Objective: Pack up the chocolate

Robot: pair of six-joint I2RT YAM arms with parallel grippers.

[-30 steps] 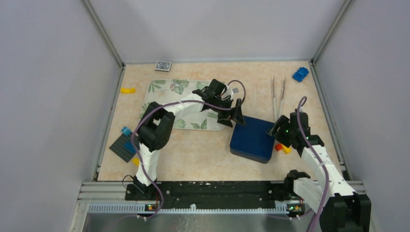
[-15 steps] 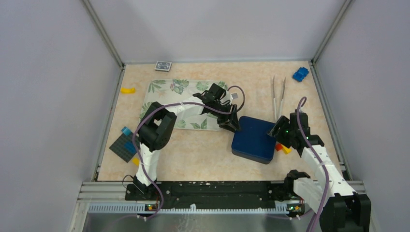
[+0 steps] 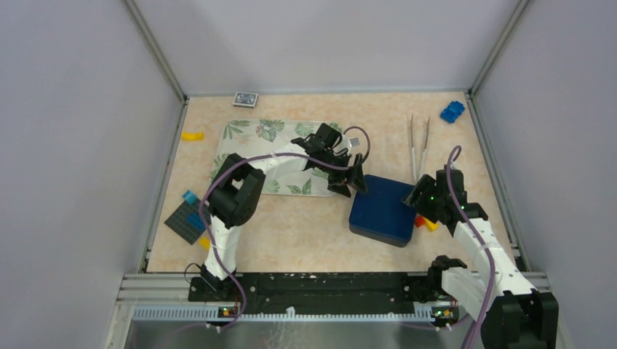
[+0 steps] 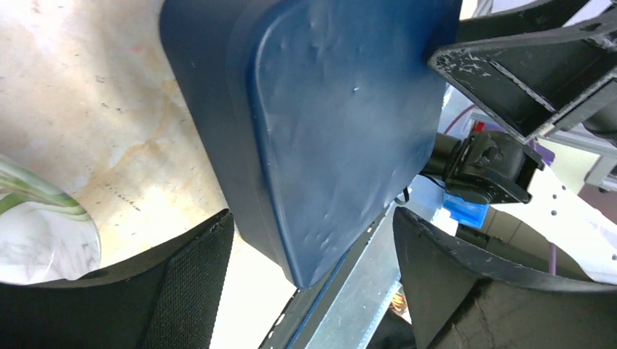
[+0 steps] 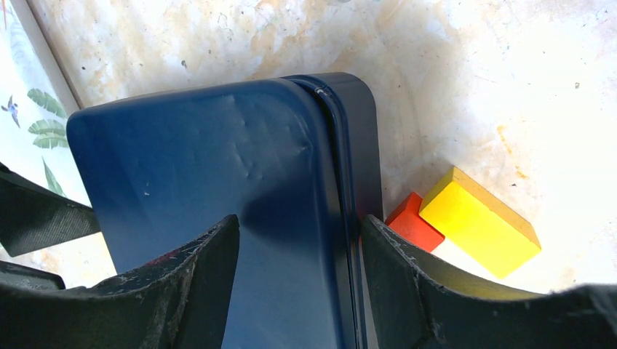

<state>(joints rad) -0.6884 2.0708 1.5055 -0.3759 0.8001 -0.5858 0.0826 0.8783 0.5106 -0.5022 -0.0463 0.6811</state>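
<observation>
No chocolate pieces show in any view. A closed dark-blue box lies on the table right of centre. My left gripper is open at the box's far left corner. In the left wrist view its jaws stand wide apart around a corner of the box without gripping it. My right gripper is open at the box's right edge. In the right wrist view one finger is over the lid and the other is just outside the rim.
Red and yellow blocks lie against the box's right side. A leaf-patterned tray sits left of the box. Tweezers, a blue toy, a small card, a yellow piece and a dark gridded square lie around.
My left gripper stayed at the box's far left corner. The box shifted very slightly. The right arm stayed put.
</observation>
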